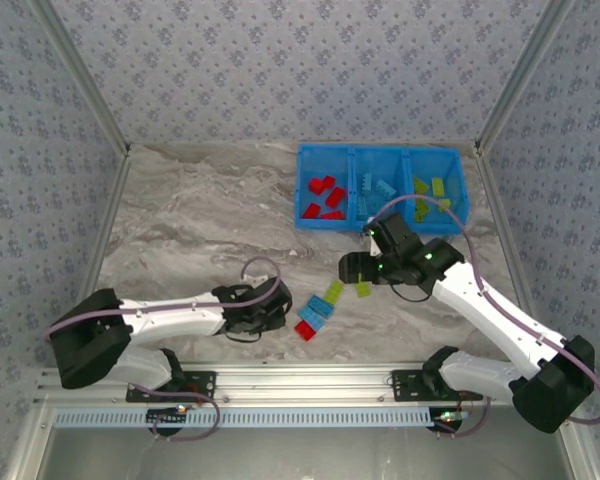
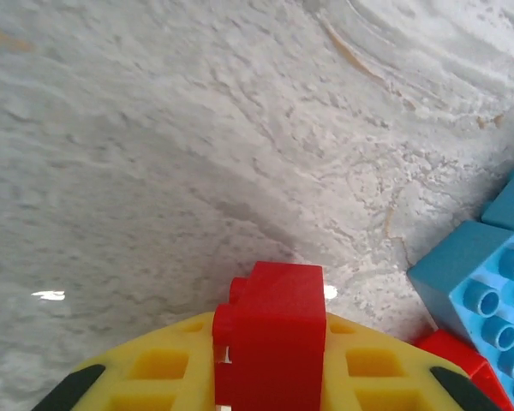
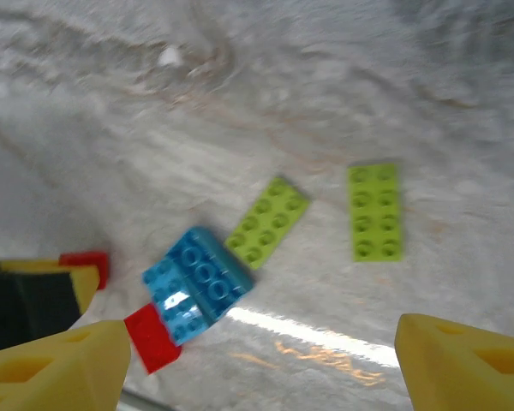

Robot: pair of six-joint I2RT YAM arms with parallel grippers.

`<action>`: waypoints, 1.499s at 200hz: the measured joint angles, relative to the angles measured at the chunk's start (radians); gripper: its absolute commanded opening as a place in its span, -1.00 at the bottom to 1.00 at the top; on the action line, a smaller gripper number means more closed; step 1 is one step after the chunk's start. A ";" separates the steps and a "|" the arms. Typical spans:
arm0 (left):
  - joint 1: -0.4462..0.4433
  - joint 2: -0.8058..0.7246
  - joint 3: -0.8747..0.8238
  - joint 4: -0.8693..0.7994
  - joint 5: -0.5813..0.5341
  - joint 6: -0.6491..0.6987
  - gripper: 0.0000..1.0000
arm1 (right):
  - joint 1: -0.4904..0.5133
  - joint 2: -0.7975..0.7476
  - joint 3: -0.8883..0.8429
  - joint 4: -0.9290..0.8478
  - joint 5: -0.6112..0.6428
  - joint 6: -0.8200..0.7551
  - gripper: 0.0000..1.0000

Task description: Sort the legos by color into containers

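Red small plastic brick (image 2: pixel 274 330) sits pinched in your left gripper (image 1: pixel 275 312); next, carry it toward one o'clock into the blue bin's left compartment (image 1: pixel 313 165). Your right gripper (image 3: pixel 257 360) hangs wide open, empty, above lime bricks (image 3: pixel 375 211).

Table (image 1: pixel 200 210): grey marbled top | bin (image 1: pixel 352 150) upper right of frame | lower centre, loose: two lime bricks (image 1: pixel 334 291) near each other; blue bricks (image 1: pixel 314 311) just below-left; red brick (image 1: pixel 305 330) touching the blue.
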 measured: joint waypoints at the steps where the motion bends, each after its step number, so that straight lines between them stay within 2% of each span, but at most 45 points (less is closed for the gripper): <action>1: 0.000 -0.002 0.000 0.000 0.000 0.001 -0.59 | 0.002 0.000 0.000 0.002 -0.003 0.000 0.67; 40: 0.071 -0.087 0.035 -0.033 -0.017 0.100 -0.63 | 0.128 0.013 -0.001 0.075 -0.079 -0.012 0.67; 70: 0.171 -0.031 0.233 -0.044 -0.021 0.246 -0.63 | 0.149 0.005 -0.001 0.102 -0.034 -0.009 0.68; 112: 0.300 0.270 0.676 0.014 -0.016 0.430 -0.62 | 0.149 -0.100 0.000 0.095 0.127 0.035 0.71; 154: 0.354 0.624 1.074 0.034 -0.015 0.548 -0.54 | 0.149 -0.217 -0.003 0.042 0.229 0.101 0.70; 165: 0.361 0.715 1.165 0.028 -0.011 0.570 -0.47 | 0.149 -0.241 -0.009 0.030 0.245 0.119 0.70; 187: 0.372 0.853 1.313 -0.007 0.008 0.602 -0.19 | 0.149 -0.278 -0.018 -0.006 0.269 0.149 0.70; 202: 0.373 0.900 1.375 -0.043 0.020 0.621 -0.12 | 0.149 -0.298 -0.025 -0.021 0.286 0.165 0.71; 235: 0.373 0.872 1.385 -0.078 0.037 0.631 -0.13 | 0.149 -0.320 -0.045 -0.051 0.321 0.192 0.71; 251: 0.371 0.795 1.317 -0.071 0.037 0.635 -0.15 | 0.148 -0.317 -0.056 -0.061 0.341 0.197 0.72; 270: 0.371 0.623 1.142 -0.054 0.035 0.638 -0.17 | 0.148 -0.299 -0.068 -0.069 0.366 0.202 0.71; 300: 0.355 0.263 0.843 -0.019 0.009 0.644 -0.20 | 0.148 -0.212 -0.089 -0.067 0.394 0.203 0.72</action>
